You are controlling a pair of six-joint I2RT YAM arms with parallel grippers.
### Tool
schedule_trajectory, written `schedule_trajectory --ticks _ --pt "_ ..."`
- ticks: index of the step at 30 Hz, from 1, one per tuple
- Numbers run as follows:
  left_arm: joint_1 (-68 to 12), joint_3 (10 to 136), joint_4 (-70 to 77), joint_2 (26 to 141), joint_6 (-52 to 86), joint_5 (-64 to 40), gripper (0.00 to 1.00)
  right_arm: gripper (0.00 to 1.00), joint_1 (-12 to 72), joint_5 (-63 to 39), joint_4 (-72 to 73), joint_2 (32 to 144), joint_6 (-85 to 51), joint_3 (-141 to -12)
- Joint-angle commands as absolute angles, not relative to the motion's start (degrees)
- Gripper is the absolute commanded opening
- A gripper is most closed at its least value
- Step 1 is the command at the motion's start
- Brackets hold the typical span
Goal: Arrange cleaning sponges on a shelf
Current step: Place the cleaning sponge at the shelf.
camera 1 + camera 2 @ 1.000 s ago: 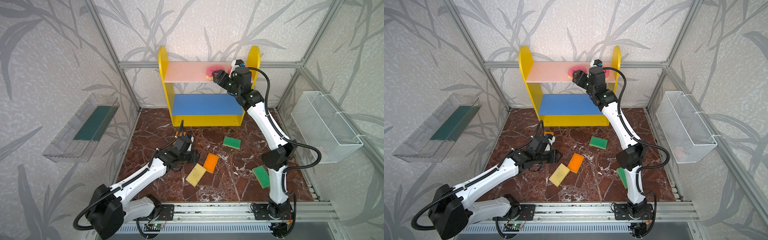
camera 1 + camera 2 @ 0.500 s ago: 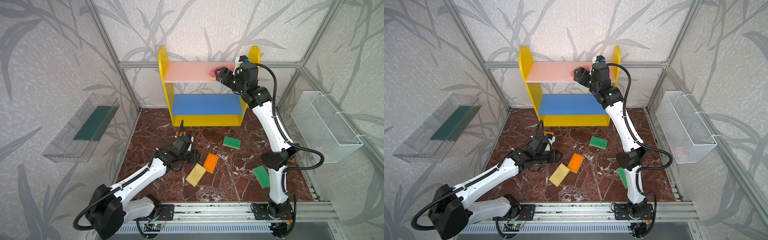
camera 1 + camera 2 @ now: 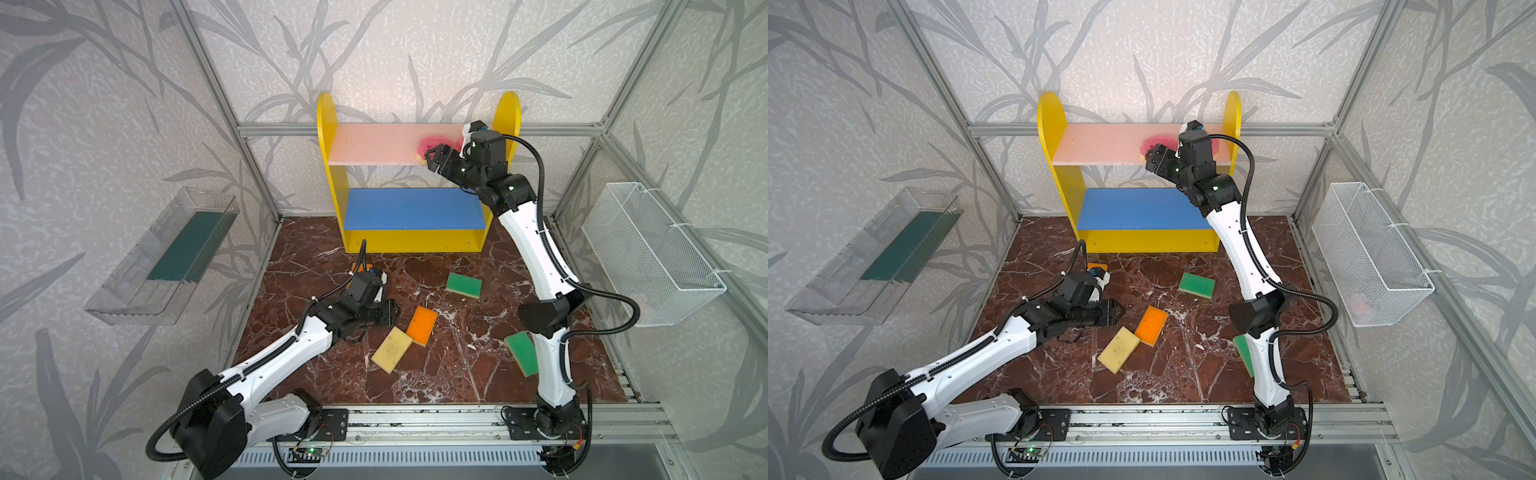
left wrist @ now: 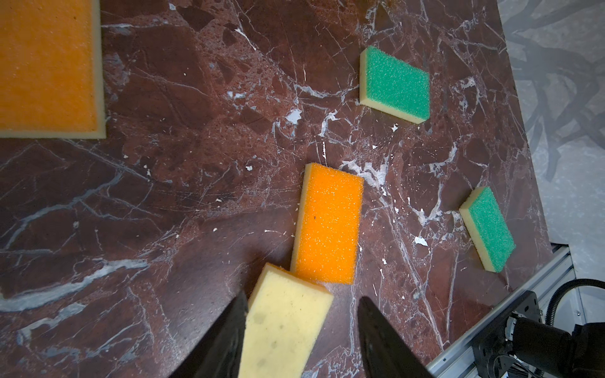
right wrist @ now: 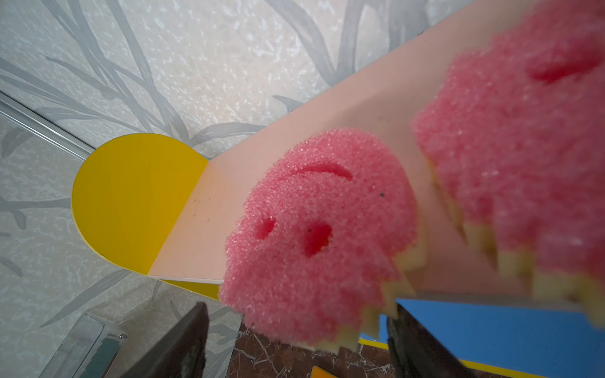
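The shelf (image 3: 374, 143) stands at the back. Two pink smiley sponges lie on its pale pink upper board (image 5: 229, 203): one (image 5: 320, 235) overhangs the front edge, the other (image 5: 523, 157) lies beside it. My right gripper (image 5: 298, 307) is open just in front of the overhanging one (image 3: 428, 145), jaws either side and apart from it. My left gripper (image 4: 302, 297) is open low over a sponge lying yellow side up (image 4: 284, 324), both fingers clear of it. An orange sponge (image 4: 327, 225) touches it. Two green sponges (image 4: 394, 85) (image 4: 487, 229) and another orange one (image 4: 45, 65) lie on the floor.
A clear tray with a dark green liner (image 3: 166, 257) hangs on the left wall. A white wire basket (image 3: 652, 253) hangs on the right wall. The blue middle board (image 3: 411, 208) is bare. One green sponge (image 3: 521, 353) lies near the right arm's base link.
The right wrist has turned a little and its gripper has stayed close to the pink sponge, which stays on the upper board. The left arm has hardly moved.
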State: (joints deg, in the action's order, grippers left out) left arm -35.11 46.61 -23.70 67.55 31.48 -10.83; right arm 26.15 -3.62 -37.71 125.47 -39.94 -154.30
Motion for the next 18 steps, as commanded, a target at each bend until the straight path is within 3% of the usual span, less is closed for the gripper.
schedule_trajectory --ticks 1,18 --pt "-34.7 47.4 -24.8 66.1 31.3 -10.6 0.57 0.84 25.6 -5.2 -38.7 127.9 -41.2 -158.3" --pt "-33.7 48.8 -25.7 66.6 31.0 -10.6 0.60 0.87 24.8 -10.0 -36.9 129.7 -39.8 -160.7"
